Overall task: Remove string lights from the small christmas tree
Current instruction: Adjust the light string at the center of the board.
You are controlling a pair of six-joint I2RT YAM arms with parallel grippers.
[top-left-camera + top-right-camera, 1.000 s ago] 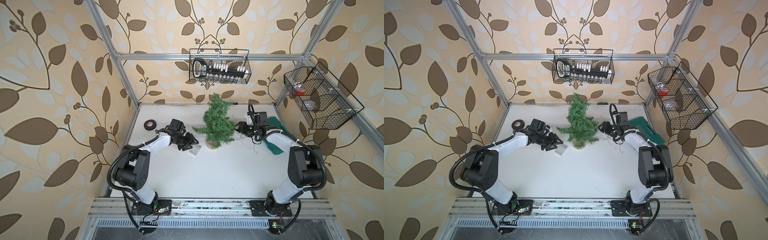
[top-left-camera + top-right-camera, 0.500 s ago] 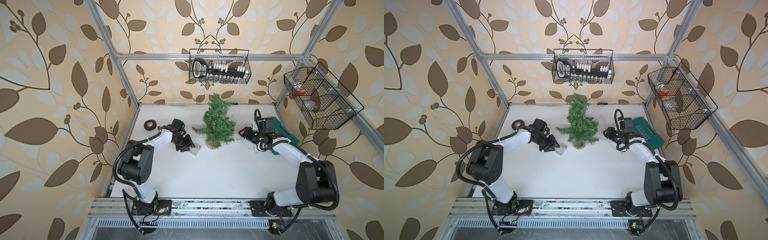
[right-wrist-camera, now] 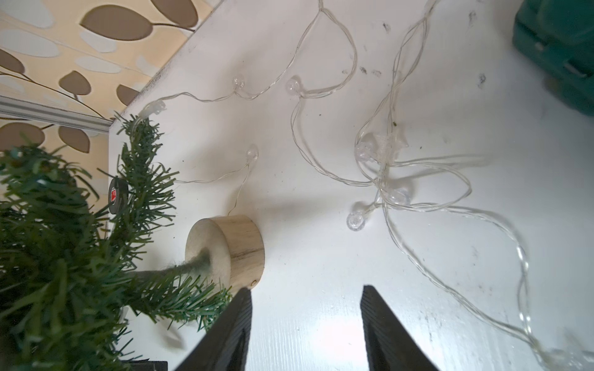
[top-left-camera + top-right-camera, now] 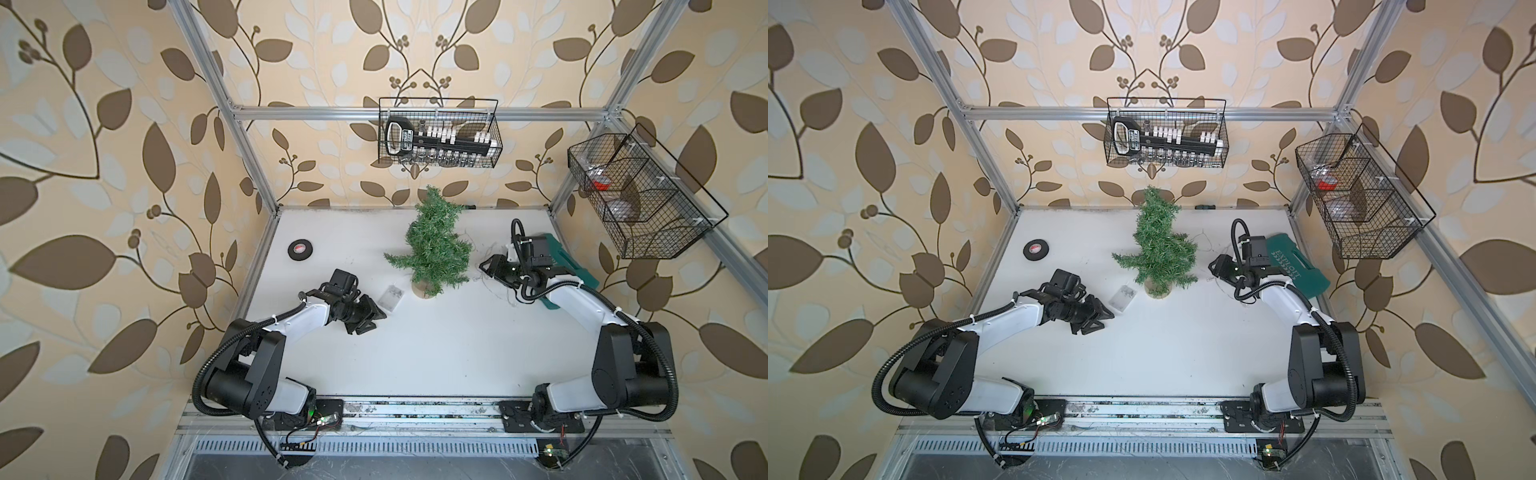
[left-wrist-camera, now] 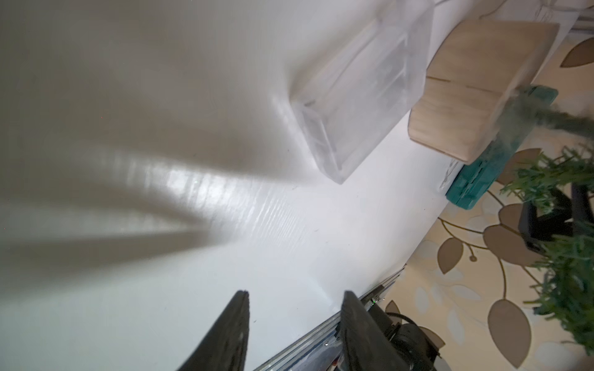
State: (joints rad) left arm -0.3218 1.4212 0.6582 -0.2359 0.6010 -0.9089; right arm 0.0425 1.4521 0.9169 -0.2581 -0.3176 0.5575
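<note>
At frame centre the bristly small christmas tree (image 4: 436, 249) is showing deep green over a tan wooden disc base (image 4: 423, 289), the clear-bulbed string lights (image 3: 355, 221) are glinting silvery on the white table (image 4: 436, 345), and beige wallpaper (image 4: 104, 208) is carrying brown and pale leaves.

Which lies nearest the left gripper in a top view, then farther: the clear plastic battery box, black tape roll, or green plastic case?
1. Clear plastic battery box, just ahead of left gripper.
2. Black tape roll, back-left.
3. Green plastic case, far right side.
</note>
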